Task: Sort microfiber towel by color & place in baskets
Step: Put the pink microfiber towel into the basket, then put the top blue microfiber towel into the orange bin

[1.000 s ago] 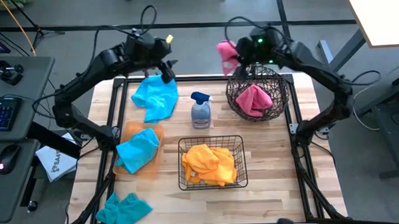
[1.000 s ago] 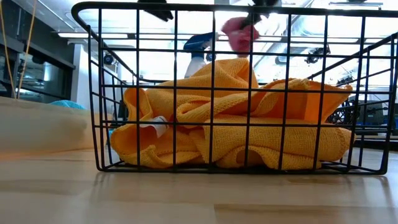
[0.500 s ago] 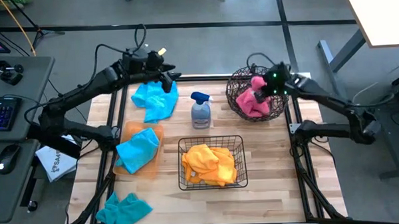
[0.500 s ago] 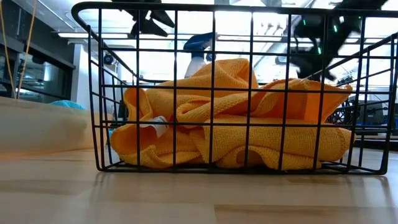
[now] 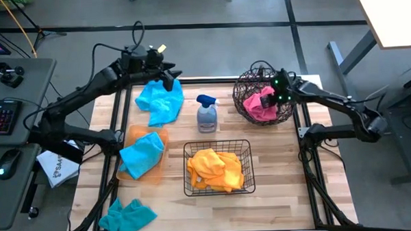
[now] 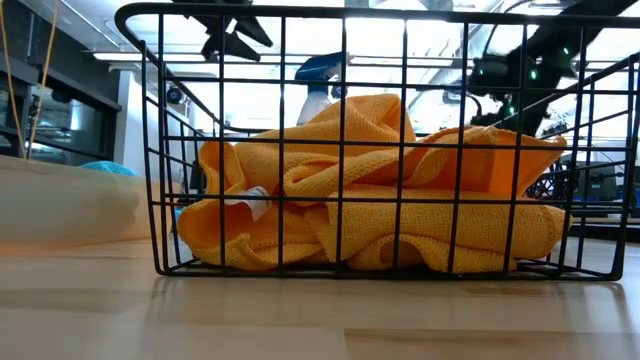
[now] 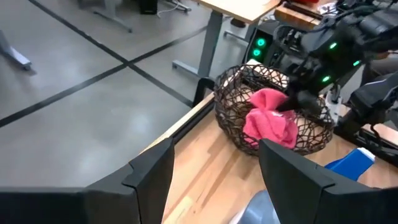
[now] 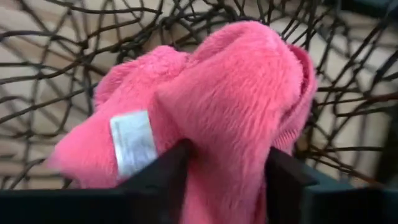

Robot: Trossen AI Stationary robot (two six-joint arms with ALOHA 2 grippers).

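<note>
Right gripper (image 8: 227,177), fingers opening around a pink towel (image 8: 205,112) inside the round basket (image 5: 244,87) near the worktop's far right corner, is risking dragging it out on retreat; left gripper (image 7: 214,165), fingers spread, is hovering at the far left edge.

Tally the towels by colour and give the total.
Teal-blue towels: 3
Orange towels: 1 heap, count within unclear
Pink towels: at least 1, bunched in the round basket
Total: at least 5

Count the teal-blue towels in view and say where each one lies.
3. One teal-blue towel lies at the table's far left below the left gripper, one on the orange tray, one at the near left corner. Others may be hidden.
</note>
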